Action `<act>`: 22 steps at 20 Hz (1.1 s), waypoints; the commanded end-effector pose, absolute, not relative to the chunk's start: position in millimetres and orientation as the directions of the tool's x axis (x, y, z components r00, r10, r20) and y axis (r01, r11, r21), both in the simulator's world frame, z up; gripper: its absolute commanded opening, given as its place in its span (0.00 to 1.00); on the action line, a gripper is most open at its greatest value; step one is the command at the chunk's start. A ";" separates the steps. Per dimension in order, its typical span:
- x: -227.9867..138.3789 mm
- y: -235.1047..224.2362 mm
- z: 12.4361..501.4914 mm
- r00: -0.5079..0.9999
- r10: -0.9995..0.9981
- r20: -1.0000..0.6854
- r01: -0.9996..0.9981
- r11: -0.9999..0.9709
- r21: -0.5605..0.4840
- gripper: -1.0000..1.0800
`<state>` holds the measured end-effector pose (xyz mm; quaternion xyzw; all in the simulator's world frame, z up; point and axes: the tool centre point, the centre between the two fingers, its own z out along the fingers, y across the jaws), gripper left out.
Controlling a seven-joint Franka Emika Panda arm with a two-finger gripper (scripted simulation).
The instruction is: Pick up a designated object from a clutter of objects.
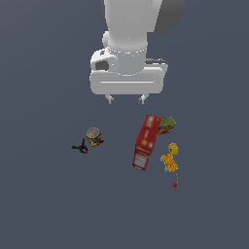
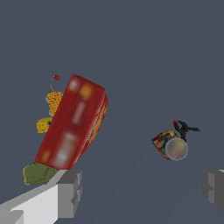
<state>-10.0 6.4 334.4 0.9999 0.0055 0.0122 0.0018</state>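
Observation:
The designated object, a small short can (image 1: 94, 136) with a greyish round top and a busy red, orange and dark label, stands on the dark floor toward the exterior view's left; the wrist view shows the can (image 2: 171, 145) too. My gripper (image 1: 126, 99) hangs well above the floor, open, with nothing between its fingers (image 2: 70, 192). It is apart from the can, between it and the long red box (image 1: 147, 141). The clutter of objects lies spread around the red box (image 2: 72, 123).
A tiny black clamp (image 1: 80, 146) with a red tip lies right beside the can. By the red box sit a green-brown box (image 1: 167, 125) and yellow-orange pieces (image 1: 170, 158), with a small red bit (image 1: 174, 185) past them.

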 end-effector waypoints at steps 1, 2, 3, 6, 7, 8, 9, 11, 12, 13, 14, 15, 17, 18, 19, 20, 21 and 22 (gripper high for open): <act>-10.0 6.4 334.4 1.000 0.011 0.024 0.011 -1.000 0.004 0.96; -9.9 6.7 334.5 1.000 0.012 0.025 0.012 -1.000 0.004 0.96; -9.6 7.4 334.9 1.000 0.016 0.025 0.016 -1.000 0.005 0.96; -7.7 12.4 337.7 0.999 0.040 0.030 0.040 -0.999 0.012 0.96; -6.8 15.0 339.2 0.998 0.052 0.032 0.052 -0.999 0.015 0.96; -6.0 17.3 340.6 0.998 0.062 0.034 0.061 -0.998 0.018 0.96; -5.5 19.2 341.9 0.997 0.069 0.036 0.068 -0.997 0.020 0.96; -5.0 21.5 343.5 0.996 0.076 0.037 0.075 -0.997 0.023 0.96; -4.9 21.8 343.7 0.996 0.076 0.037 0.075 -0.997 0.023 0.96; -5.1 21.5 343.6 0.997 0.074 0.037 0.073 -0.997 0.022 0.96; -5.1 20.8 343.0 0.997 0.074 0.037 0.073 -0.997 0.022 0.96; -5.1 20.0 342.2 0.997 0.074 0.037 0.074 -0.997 0.022 0.96; -4.7 18.2 339.9 0.996 0.080 0.036 0.079 -0.997 0.022 0.96; -4.4 17.0 338.3 0.996 0.084 0.036 0.083 -0.996 0.023 0.96; -4.0 15.5 336.4 0.995 0.088 0.035 0.088 -0.996 0.023 0.96; -3.7 13.6 334.0 0.995 0.094 0.035 0.093 -0.995 0.024 0.96; -3.3 11.4 331.3 0.994 0.100 0.034 0.099 -0.995 0.025 0.96; -2.9 8.8 328.2 0.994 0.107 0.033 0.106 -0.994 0.025 0.96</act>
